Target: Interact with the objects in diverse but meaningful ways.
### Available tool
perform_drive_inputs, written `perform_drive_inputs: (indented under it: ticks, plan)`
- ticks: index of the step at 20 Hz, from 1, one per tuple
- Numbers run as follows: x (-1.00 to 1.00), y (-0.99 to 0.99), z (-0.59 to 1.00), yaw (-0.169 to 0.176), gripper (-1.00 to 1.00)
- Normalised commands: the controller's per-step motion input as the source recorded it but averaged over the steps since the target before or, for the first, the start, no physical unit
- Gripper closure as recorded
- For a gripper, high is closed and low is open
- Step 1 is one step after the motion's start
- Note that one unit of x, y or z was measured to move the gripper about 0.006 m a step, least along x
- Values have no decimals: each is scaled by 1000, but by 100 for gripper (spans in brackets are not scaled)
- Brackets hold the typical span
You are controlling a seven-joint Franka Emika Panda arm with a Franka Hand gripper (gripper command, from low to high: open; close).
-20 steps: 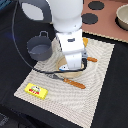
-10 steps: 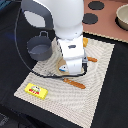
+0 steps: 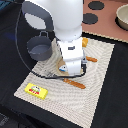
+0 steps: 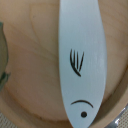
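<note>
Desk space at the exterior view's left holds the dark grey two-handled pot (image 3: 40, 48), which stands partly on the edge of the striped placemat (image 3: 95, 95). Near the front corner of that mat lies the yellow red-marked packet (image 3: 36, 90), flat and well apart from the arm. Further to the right, the white Franka arm (image 3: 60, 22) stands over the middle of the mat, and its gripper (image 3: 70, 67) is low above a round wooden plate (image 4: 35, 65). The jaws are hidden by the arm body, so I cannot tell if they are released or clenched. The wrist view shows the white-blue fish (image 4: 82, 55) lying flat on this wooden plate, very close below the camera, with its eye and mouth mark at one end. I judge the fish to be light, stiff and smooth, maybe a little slippery. The best place to hold it is probably across the narrow width at the middle of the body. An orange piece (image 3: 75, 83) lies on the mat just beside the gripper.
</note>
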Motion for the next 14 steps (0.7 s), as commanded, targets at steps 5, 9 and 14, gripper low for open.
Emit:
perform_drive_inputs:
  ticks: [5,9,14]
  plan:
    - [22,6,0,65,-100]
    - [0,46,-21,74,-100]
    - [14,13,-11,67,-100]
